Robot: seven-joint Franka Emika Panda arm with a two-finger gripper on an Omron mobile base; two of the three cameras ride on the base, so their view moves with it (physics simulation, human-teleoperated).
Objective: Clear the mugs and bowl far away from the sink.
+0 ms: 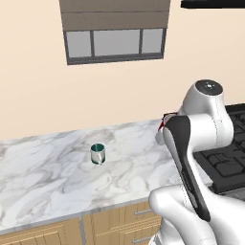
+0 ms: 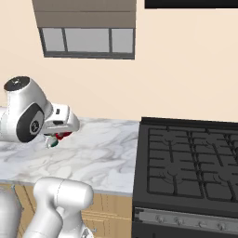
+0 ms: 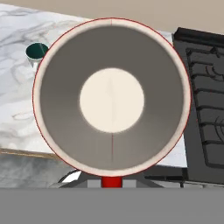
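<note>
My gripper is shut on the red mug and holds it above the marble counter, near the stove's left edge. The hand view looks straight down into the mug, showing its grey inside wall, pale bottom and thin red rim. In the right base view the gripper shows beside the arm's upper joint, with a bit of red at its fingers. A second mug, silver with a dark green inside, stands upright on the counter to the left, apart from the gripper, and appears again as the green mug. The bowl and the sink are out of view.
A black gas stove adjoins the counter on the right. The counter's front edge runs over wooden drawers. A window sits in the back wall. My own arm blocks part of the counter's right end.
</note>
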